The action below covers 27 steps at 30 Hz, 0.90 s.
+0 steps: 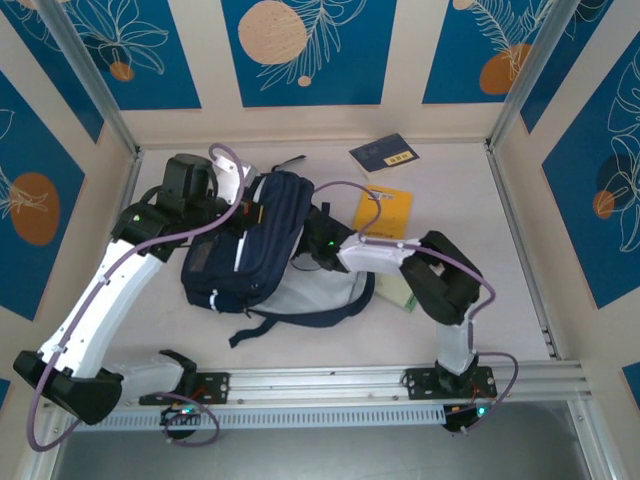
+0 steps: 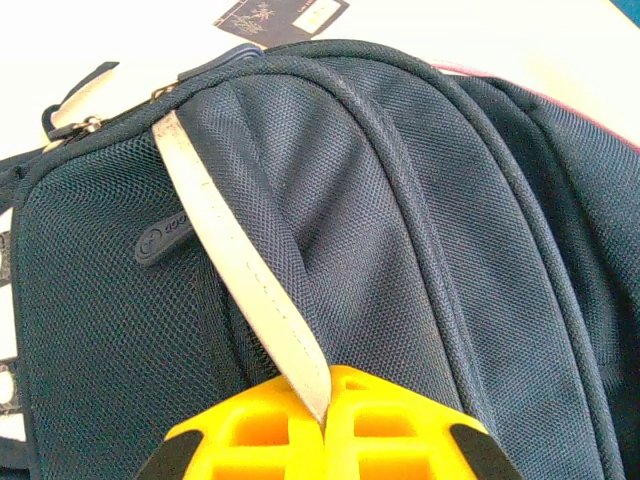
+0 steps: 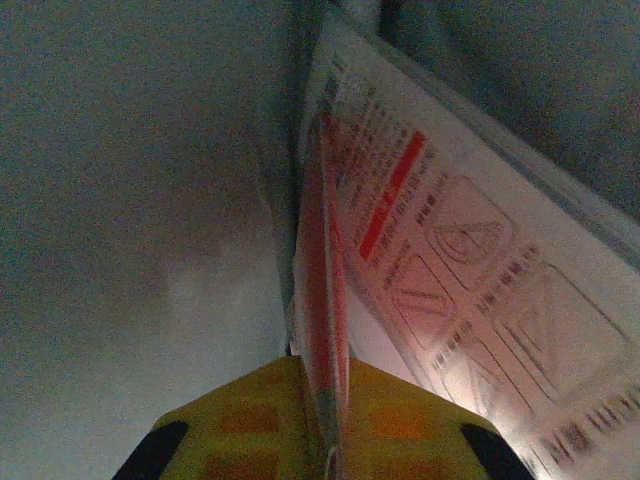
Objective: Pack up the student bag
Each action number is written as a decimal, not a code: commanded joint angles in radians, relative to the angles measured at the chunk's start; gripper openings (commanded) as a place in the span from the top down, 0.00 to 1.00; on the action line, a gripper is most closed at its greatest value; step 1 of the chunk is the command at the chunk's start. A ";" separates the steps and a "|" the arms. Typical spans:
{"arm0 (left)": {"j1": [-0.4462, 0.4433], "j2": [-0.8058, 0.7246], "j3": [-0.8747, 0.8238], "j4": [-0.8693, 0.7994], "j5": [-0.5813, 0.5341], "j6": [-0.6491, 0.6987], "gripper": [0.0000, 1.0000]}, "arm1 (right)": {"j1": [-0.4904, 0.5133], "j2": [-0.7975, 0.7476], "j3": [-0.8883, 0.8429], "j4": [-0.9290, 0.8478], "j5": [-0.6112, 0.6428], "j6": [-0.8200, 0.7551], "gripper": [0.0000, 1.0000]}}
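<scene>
— Left gripper point(image 2: 325, 410) clamped on white strap point(image 2: 240, 260) of student bag point(image 1: 245, 245); bag held up. Right?

— Right gripper point(image 3: 325, 400) apparently inside bag, pinching printed sheet point(image 3: 450, 260). Yellow book point(image 1: 390, 210), navy booklet point(image 1: 385, 153) lie beside bag: packing partway, I judge.

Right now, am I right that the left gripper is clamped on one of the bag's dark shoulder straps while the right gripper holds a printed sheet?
Not quite. The left wrist view shows the left gripper clamped on a pale grey-white strip of the student bag, not a dark shoulder strap. The right gripper does hold a printed sheet.
</scene>
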 commanded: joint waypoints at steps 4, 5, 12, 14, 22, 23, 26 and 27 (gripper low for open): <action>0.048 -0.004 0.002 0.209 0.073 -0.054 1.00 | 0.037 0.083 0.114 -0.084 0.001 -0.019 0.56; 0.056 -0.004 -0.003 0.211 0.077 -0.059 1.00 | 0.035 0.069 0.104 -0.085 0.001 -0.032 0.51; 0.132 -0.041 -0.072 0.242 -0.001 -0.127 1.00 | 0.025 -0.151 0.009 -0.208 0.058 -0.225 0.26; 0.158 -0.054 -0.090 0.255 -0.017 -0.154 1.00 | 0.020 -0.220 -0.032 -0.231 0.062 -0.254 0.24; 0.206 -0.081 -0.078 0.233 -0.202 -0.188 1.00 | -0.042 -0.473 -0.177 -0.385 0.130 -0.315 0.20; 0.208 -0.078 -0.075 0.230 -0.218 -0.188 1.00 | -0.052 -0.500 -0.187 -0.404 0.143 -0.323 0.19; 0.216 -0.054 -0.062 0.222 -0.244 -0.188 1.00 | -0.094 -0.585 -0.212 -0.475 0.161 -0.352 0.19; 0.217 -0.046 -0.062 0.222 -0.251 -0.186 1.00 | -0.107 -0.610 -0.216 -0.503 0.176 -0.356 0.20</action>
